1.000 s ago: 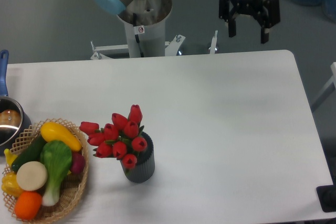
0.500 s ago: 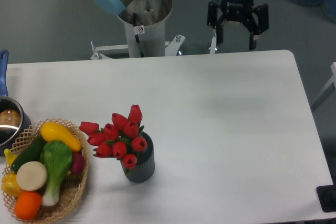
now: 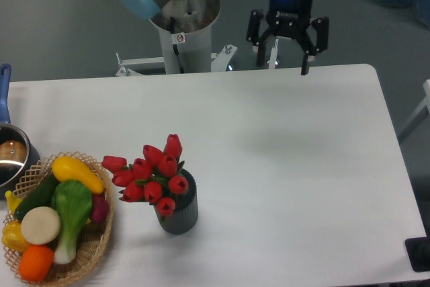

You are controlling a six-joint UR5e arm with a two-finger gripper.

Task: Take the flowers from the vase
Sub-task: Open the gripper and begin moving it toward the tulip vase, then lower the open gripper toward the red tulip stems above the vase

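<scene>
Now the tool [image 3: 284, 57] has slid left along the far edge of the desk [image 3: 302, 166], its jaws spread wide and holding nothing

Over the last second it has moved from near the far right corner toward the middle of that edge, well apart from the flowers [image 3: 151, 173], which sit unmoved in the vase [image 3: 180, 213] near the front left, just beside the wicker basket [image 3: 94, 250] of vegetables, with the pot [image 3: 10, 156] at the left edge
</scene>
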